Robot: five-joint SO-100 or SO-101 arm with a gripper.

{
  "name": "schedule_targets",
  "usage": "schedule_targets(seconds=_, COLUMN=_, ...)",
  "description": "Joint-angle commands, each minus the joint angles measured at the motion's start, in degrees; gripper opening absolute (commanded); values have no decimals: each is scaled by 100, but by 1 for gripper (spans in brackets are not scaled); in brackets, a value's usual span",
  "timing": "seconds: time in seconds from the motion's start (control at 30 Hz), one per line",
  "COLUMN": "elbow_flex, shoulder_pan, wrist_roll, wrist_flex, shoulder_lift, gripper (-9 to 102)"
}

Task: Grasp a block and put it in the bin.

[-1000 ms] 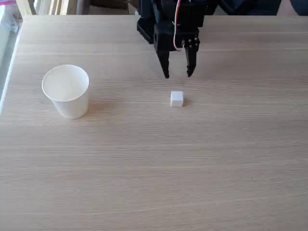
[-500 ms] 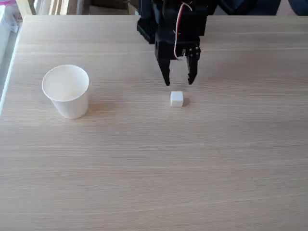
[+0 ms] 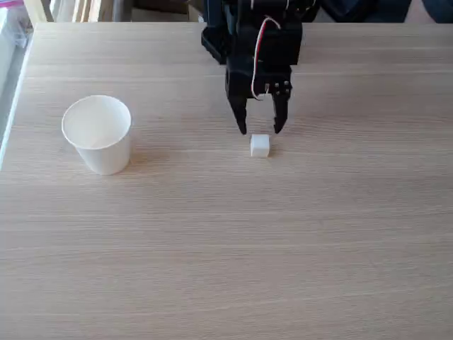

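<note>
A tiny white cube, the block, rests on the wooden table near the middle of the fixed view. My black gripper hangs open just behind it, pointing down, its two fingertips just above and to either side of the block's top edge. Nothing is held between the fingers. The bin, a white paper cup, stands upright far to the left of the block with its round rim facing up.
The light wooden table stretches wide in front of the block and to its right. The arm's black base and a red-and-white cable sit at the table's far edge. A window frame runs along the left edge.
The gripper has come down toward the block, its fingertips moving from a little way behind it to just behind it. Block and cup have stayed put.
</note>
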Motion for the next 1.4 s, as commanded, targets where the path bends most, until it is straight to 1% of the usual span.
schedule_targets(seconds=0.0, elbow_flex=-299, shoulder_pan=97, wrist_roll=9, wrist_flex=-53, shoulder_lift=-158, gripper=31)
schedule_targets(seconds=0.5, elbow_flex=-650, shoulder_pan=53, wrist_roll=123, wrist_flex=-202, shoulder_lift=-703, gripper=31)
schedule_targets(seconds=0.87, elbow_flex=-1204, shoulder_pan=0, wrist_roll=334, wrist_flex=-202, shoulder_lift=-1248, gripper=31)
schedule_targets(seconds=1.13, elbow_flex=-1248, shoulder_pan=70, wrist_roll=281, wrist_flex=-202, shoulder_lift=-1336, gripper=30)
schedule_targets(seconds=1.27, elbow_flex=-1239, shoulder_pan=105, wrist_roll=264, wrist_flex=-211, shoulder_lift=-1336, gripper=26)
schedule_targets(seconds=1.37, elbow_flex=-1222, shoulder_pan=114, wrist_roll=264, wrist_flex=-237, shoulder_lift=-1345, gripper=16)
